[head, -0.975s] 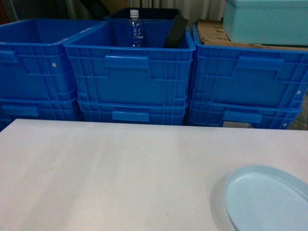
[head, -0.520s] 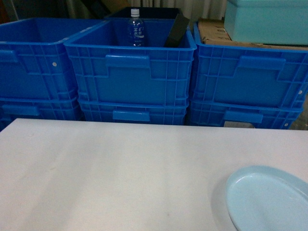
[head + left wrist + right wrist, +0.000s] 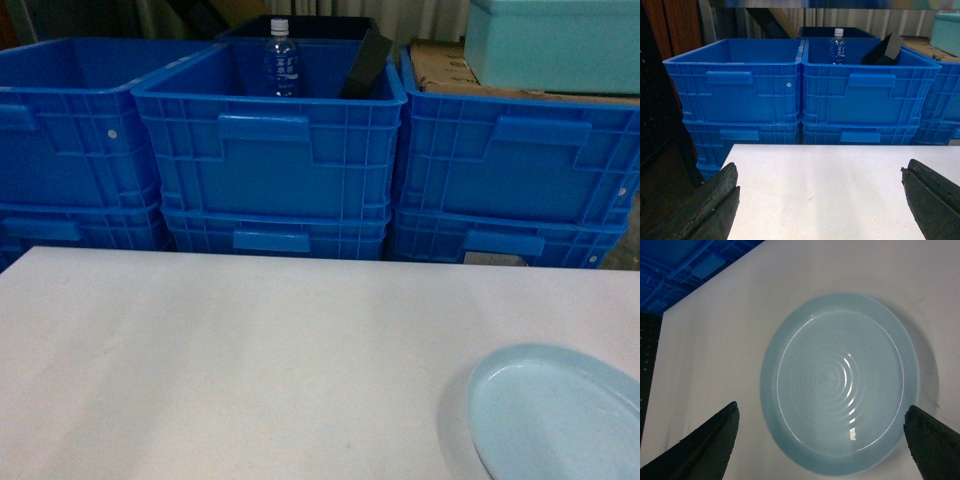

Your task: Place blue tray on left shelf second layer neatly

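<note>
The pale blue round tray [image 3: 555, 415] lies flat on the white table [image 3: 250, 360], at its front right corner. In the right wrist view the tray [image 3: 840, 382] fills the middle, and my right gripper [image 3: 821, 415] hangs open above it, its dark fingers [image 3: 710, 440] wide on either side of the near rim. My left gripper [image 3: 820, 177] is open too, over bare table near the left edge, with nothing between its fingers [image 3: 715, 197]. Neither gripper shows in the head view. The left shelf is out of view.
Stacked deep-blue ribbed crates [image 3: 270, 150] stand in a row right behind the table. The middle crate holds a water bottle [image 3: 281, 60] and a black block [image 3: 365, 62]. A pale blue rectangular box [image 3: 555, 45] sits on cardboard atop the right crates.
</note>
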`<state>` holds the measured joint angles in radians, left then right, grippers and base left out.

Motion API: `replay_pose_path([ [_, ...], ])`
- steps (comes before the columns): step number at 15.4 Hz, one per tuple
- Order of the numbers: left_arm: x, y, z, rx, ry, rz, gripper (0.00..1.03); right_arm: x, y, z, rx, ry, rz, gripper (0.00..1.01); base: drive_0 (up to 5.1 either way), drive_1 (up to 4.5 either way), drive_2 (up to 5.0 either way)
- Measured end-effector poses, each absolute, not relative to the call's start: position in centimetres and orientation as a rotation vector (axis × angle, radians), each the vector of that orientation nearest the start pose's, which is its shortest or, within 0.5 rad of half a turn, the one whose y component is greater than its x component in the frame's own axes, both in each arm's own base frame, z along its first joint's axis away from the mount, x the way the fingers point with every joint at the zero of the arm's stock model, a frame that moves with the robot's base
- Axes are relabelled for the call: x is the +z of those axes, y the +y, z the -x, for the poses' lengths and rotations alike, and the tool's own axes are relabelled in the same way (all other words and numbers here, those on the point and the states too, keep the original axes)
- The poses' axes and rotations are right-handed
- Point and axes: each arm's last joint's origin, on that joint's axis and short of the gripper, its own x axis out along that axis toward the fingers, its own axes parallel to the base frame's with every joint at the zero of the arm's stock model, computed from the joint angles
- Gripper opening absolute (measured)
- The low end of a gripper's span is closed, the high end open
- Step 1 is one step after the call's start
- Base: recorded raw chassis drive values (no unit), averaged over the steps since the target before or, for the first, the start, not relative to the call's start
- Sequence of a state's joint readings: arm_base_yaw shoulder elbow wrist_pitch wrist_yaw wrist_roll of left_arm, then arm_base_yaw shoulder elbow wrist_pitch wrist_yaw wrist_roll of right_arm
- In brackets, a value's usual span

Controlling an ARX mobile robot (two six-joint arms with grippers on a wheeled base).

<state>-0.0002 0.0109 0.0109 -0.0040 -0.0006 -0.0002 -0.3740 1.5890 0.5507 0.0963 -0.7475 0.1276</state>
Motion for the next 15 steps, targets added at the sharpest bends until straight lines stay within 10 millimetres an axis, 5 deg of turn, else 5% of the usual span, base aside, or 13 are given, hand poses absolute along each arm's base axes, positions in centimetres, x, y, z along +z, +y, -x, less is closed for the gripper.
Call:
replay_pose_path([
  [9,16.6,0.0,-9.8,0.000,0.004,0.000,0.98,7.8,-8.3,-23.6,0.198,0.871,-0.662,0.98,0.0,0.00,0.0],
  [15,16.6,0.0,-9.8,0.000,0.004,0.000,0.98,5.7,-5.2,-22.9,0.249,0.928,-0.659,0.98,0.0,0.00,0.0],
])
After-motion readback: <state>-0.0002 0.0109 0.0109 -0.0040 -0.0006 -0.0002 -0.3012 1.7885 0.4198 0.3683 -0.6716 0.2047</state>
